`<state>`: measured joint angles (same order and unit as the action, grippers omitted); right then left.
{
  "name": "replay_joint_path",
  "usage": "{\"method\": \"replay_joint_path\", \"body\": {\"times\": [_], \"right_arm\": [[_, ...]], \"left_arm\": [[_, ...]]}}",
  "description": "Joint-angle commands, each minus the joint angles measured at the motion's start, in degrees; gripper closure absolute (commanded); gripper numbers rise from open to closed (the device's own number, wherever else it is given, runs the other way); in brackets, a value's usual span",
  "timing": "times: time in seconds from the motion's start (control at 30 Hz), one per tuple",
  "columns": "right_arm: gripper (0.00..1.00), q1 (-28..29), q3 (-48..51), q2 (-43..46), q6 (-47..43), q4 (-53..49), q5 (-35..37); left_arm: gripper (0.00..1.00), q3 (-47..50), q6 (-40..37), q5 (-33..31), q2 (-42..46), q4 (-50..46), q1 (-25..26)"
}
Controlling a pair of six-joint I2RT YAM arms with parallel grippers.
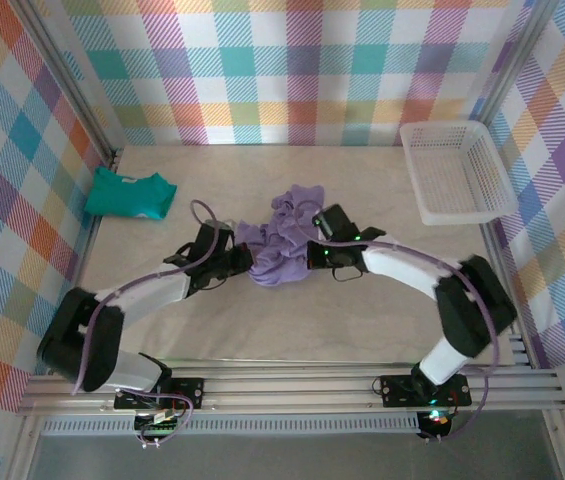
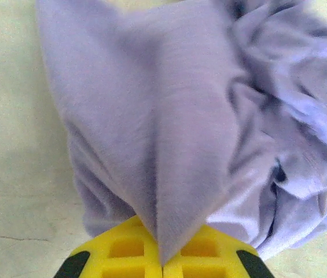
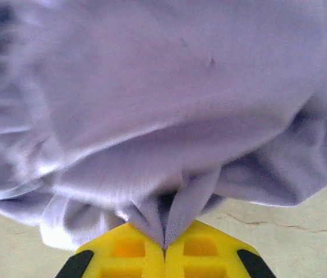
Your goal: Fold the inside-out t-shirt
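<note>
On the middle of the table (image 1: 362,320), seen from the top camera, we find the inside-out t-shirt (image 1: 282,245) as a crumpled lavender heap; no sleeve or lettering can be made out in it. The left gripper (image 1: 245,262) meets the heap from the table's left side, and the right gripper (image 1: 310,255) meets it from the table's right side; from this height we cannot tell how the jaws stand. At the far left corner of the table lies a teal plastic packet (image 1: 127,193), well apart from the heap; at the far right corner of the table stands a white basket (image 1: 457,215), partly over the table's right edge.

From the left wrist camera, the left gripper (image 2: 162,263) has its yellow fingers (image 2: 125,249) pressed together, with a pointed fold of the t-shirt (image 2: 169,116) pinched between them; the cloth spreads upward from this fold, and the pale table (image 2: 13,145) shows at the left.

From the right wrist camera, the right gripper (image 3: 164,249) is closed in the same way; a small pleat of the t-shirt (image 3: 151,87) is caught between its yellow fingers (image 3: 209,249), and the bunched cloth hangs above the table (image 3: 302,231).
</note>
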<state>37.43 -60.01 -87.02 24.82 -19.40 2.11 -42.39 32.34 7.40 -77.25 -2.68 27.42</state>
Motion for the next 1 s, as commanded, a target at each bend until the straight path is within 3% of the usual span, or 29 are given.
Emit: {"method": "replay_joint_path", "body": {"times": [0.0,0.13,0.3,0.47,0.57,0.67,0.73,0.8,0.9,0.97], "right_arm": [[1.0,-0.34,-8.4,17.04,-8.87,-3.93,0.4],[1.0,-0.26,-18.79,27.96,-12.38,-6.57,-1.47],[1.0,-0.31,-29.41,29.98,-15.93,-9.59,0.75],[1.0,-0.31,-32.32,29.92,-18.1,-10.94,3.28],[1.0,-0.34,-28.96,27.96,-20.07,-9.94,9.27],[1.0,-1.21,-25.88,21.89,-22.48,-8.0,17.47],[1.0,-5.09,-25.37,14.7,-22.05,-5.53,18.88],[1.0,-9.9,-28.74,5.89,-18.81,-6.5,18.71],[0.77,-13.59,-37.55,-7.92,-16.45,-12.7,21.77],[0.64,-13.57,-42.14,-13.8,-16.58,-18.79,23.07]], "left_arm": [[1.0,-9.11,-0.64,-3.48,12.03,-3.18,-1.25],[1.0,-19.92,-1.53,-10.47,22.42,-8.64,-1.05],[1.0,-29.21,-5.87,-21.37,25.55,-12.75,-1.14],[1.0,-32.67,-8.02,-23.18,24.43,-17.14,-1.14],[1.0,-32.51,-8.82,-25.89,21.57,-19.67,-1.22],[0.99,-31.24,-10.13,-28.13,16.26,-19.83,-1.63],[0.98,-30.86,-10.64,-31.21,9.36,-18.45,-3.21],[0.85,-32.41,-10.86,-31.66,1.04,-17.41,-5.62],[0.56,-39.05,-11.37,-30.85,-11.69,-22.27,-8.09],[0.46,-40.8,-11.54,-29.59,-14.47,-26.6,-8.18]]}}
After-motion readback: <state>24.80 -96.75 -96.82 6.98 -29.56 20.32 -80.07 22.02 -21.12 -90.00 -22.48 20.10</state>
